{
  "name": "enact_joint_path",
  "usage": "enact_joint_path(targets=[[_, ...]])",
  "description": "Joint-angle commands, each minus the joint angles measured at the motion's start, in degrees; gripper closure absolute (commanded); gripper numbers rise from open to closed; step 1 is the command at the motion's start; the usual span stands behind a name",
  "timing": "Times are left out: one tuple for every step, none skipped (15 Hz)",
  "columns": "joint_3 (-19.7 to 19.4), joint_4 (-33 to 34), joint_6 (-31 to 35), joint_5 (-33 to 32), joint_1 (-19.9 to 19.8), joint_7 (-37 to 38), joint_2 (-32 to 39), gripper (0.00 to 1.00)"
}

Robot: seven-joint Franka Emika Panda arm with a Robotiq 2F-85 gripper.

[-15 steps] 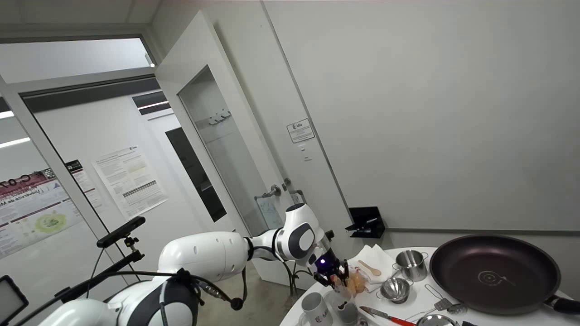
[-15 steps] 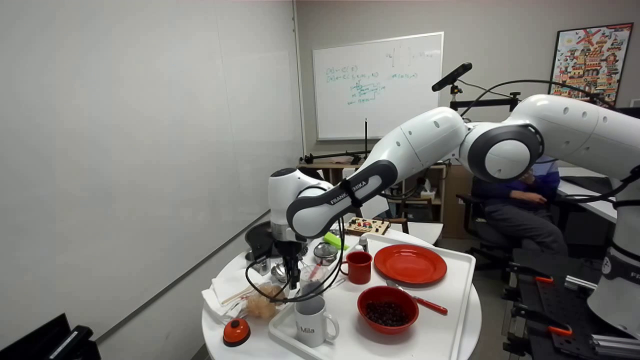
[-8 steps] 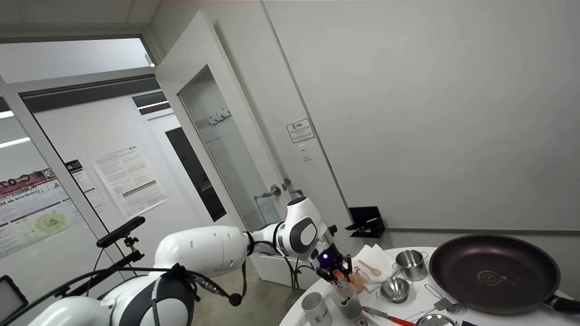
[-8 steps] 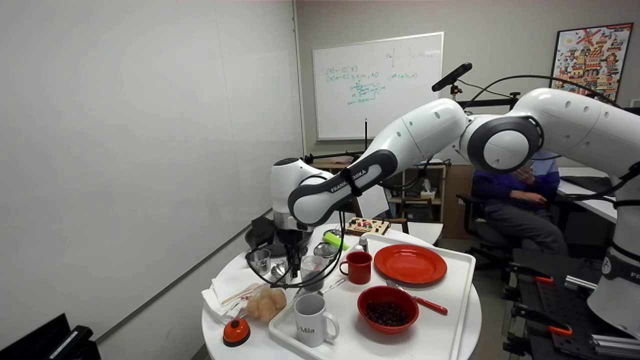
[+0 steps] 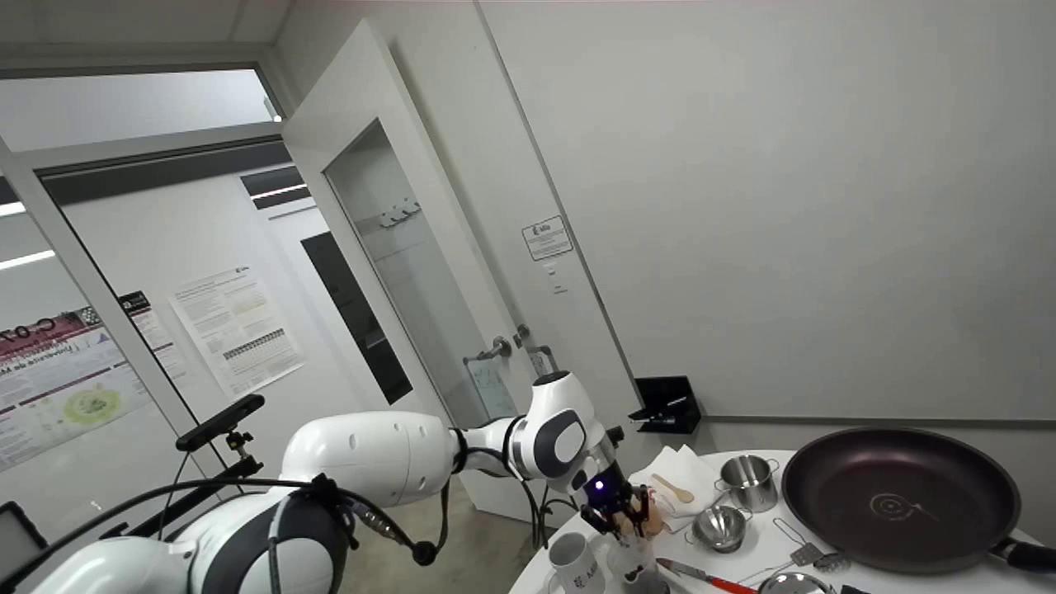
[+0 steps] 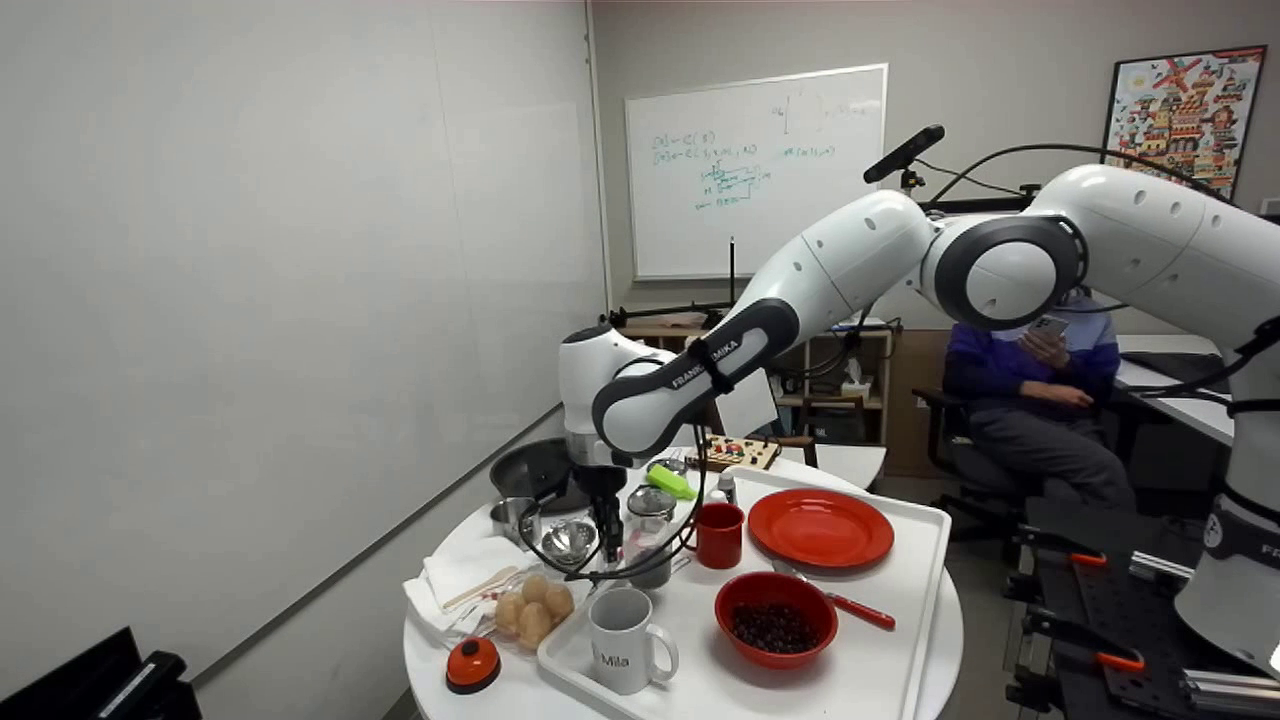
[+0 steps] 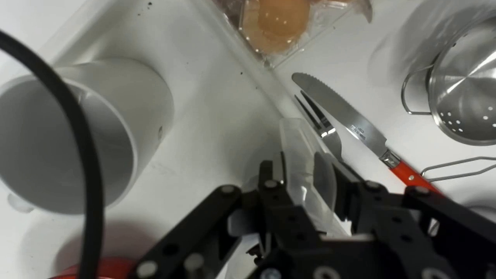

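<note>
Cup point(image 5: 635, 565), see-through, is between the fingers point(image 7: 277, 199); apparently pinched there.

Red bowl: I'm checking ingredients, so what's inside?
The red bowl holds what look like small dark berries, piled together. They cover its bottom, so anything beneath them cannot be seen.

My pincer point(image 7: 305, 174) fills the bottom of my wrist view, clasping a clear, see-through piece point(image 7: 300, 143) whose full shape I cannot make out. To the left, a grey mug point(image 7: 133, 104) sits on a white tray point(image 7: 201, 116), a black cable point(image 7: 84, 133) crossing in front. Along the tray's edge, a fork point(image 7: 331, 140) lies just beside a red-handled knife point(image 7: 362, 130), with a perforated steel strainer point(image 7: 469, 93) further right. At the top, clear packaging point(image 7: 321, 21) surrounds something round and brown point(image 7: 283, 17).
</note>
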Motion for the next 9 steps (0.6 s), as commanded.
enact_joint_path(targets=[[1.2, -10.84, 4.88, 0.93, -0.77, -0.99, -6.67, 0.91], [1.3, -13.25, 6.48, 0.88, -0.82, -0.93, -7.98, 0.91], [0.68, -16.21, 8.78, 1.41, -0.34, -1.05, -9.53, 0.91], [0.69, -18.53, 10.59, 1.52, -0.37, -1.12, -10.76, 0.91], [0.56, -20.91, 12.65, 1.62, -0.3, -0.97, -12.07, 0.91], [0.53, -23.3, 14.45, 1.75, -0.29, -1.04, -13.37, 0.91], [0.35, -25.83, 16.27, 1.76, -0.12, -0.88, -14.86, 0.91], [0.23, -28.37, 18.02, 1.73, -0.04, -0.93, -16.34, 0.91], [0.07, -30.89, 19.64, 1.58, 0.12, -0.97, -17.96, 0.91]])
